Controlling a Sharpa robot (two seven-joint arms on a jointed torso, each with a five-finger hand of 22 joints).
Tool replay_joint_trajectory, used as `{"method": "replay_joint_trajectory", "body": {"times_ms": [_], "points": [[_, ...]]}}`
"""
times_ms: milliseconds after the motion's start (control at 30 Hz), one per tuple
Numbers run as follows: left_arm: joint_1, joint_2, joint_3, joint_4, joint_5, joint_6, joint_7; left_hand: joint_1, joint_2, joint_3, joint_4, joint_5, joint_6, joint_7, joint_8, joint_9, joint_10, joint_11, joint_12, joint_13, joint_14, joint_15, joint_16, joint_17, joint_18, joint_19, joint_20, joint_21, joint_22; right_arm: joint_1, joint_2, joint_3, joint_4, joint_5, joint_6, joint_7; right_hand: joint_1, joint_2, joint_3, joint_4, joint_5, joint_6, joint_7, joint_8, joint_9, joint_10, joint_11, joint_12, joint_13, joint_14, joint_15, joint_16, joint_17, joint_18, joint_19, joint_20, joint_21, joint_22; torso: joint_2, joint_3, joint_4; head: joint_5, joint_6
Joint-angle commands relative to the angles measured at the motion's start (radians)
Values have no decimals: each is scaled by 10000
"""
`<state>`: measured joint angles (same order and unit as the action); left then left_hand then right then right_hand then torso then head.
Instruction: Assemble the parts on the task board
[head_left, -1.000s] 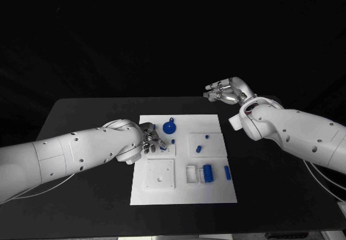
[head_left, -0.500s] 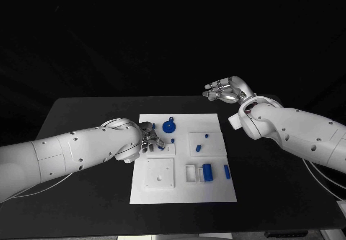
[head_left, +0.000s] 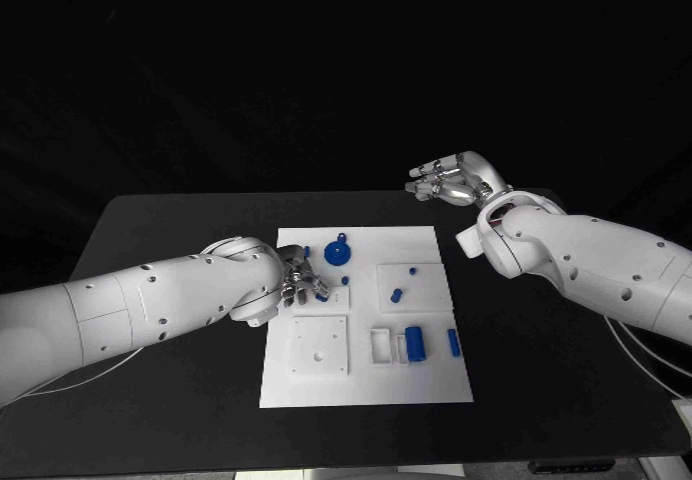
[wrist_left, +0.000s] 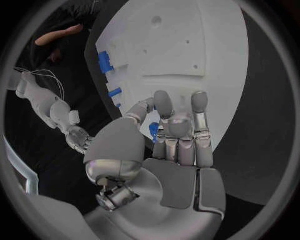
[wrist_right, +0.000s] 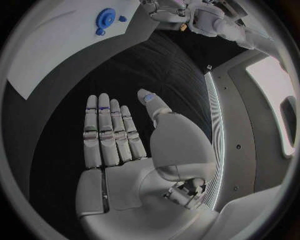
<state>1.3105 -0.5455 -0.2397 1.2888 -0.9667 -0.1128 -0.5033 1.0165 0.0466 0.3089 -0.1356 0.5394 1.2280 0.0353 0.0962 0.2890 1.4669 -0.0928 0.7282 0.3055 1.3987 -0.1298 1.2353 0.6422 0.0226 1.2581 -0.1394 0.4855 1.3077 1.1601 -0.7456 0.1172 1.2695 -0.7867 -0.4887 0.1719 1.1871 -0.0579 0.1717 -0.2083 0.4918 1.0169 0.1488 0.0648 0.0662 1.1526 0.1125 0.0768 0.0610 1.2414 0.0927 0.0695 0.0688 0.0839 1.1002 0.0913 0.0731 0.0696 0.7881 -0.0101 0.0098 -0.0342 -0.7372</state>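
Blue part (wrist_left: 153, 131): pinched at left hand (head_left: 300, 283) fingertips, over task board (head_left: 433, 385) left edge.
Right hand (head_left: 454, 180): spread, empty, beyond board.
Risk: thin pinch, part may slip or seat crooked.

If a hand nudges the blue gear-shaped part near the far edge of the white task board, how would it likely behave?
The blue gear-shaped part looks flat and round, so it would probably slide on the smooth white task board rather than tip. It seems small, rigid plastic, likely light. Set on edge, it might roll.
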Motion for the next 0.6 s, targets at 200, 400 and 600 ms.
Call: {"method": "replay_joint_trajectory", "body": {"times_ms": [200,400,600], "points": [[-37,34,-10,-39,-237,111,-37,89,142,738,-808,-134,2371,-1209,168,9962,473,-111,-26,-60,51,-22,-43,-85,10,14,62,-29,189,-3,0,6,32,37,154,124,-127,-11,19,61,29,39,12,-20,-10,-52,39,-32,-16,-63,17,-29,-13,-69,-56,-12,25,-14,0,-3,-3,-3,0],[-48,32,-10,-42,-301,86,-64,124,140,730,-784,-135,2377,-1207,154,9928,473,-108,-27,-84,52,-20,-50,-96,5,15,62,-39,189,-3,-6,6,38,43,158,124,-129,-8,24,73,40,39,13,-20,-10,-50,37,-29,-16,-67,17,-29,-14,-68,-57,-11,26,-14,-4,-5,0,5,-12],[-53,0,-10,-34,-345,125,-99,21,150,775,-797,-71,2414,-1225,237,9949,473,-111,83,-73,104,-5,48,58,-16,26,61,-45,190,-3,-3,6,28,45,174,121,-121,-19,39,80,66,45,9,-18,-9,-59,38,-32,-16,-72,19,-29,-14,-68,-63,-10,25,-14,-8,-1,4,9,-25]]}}
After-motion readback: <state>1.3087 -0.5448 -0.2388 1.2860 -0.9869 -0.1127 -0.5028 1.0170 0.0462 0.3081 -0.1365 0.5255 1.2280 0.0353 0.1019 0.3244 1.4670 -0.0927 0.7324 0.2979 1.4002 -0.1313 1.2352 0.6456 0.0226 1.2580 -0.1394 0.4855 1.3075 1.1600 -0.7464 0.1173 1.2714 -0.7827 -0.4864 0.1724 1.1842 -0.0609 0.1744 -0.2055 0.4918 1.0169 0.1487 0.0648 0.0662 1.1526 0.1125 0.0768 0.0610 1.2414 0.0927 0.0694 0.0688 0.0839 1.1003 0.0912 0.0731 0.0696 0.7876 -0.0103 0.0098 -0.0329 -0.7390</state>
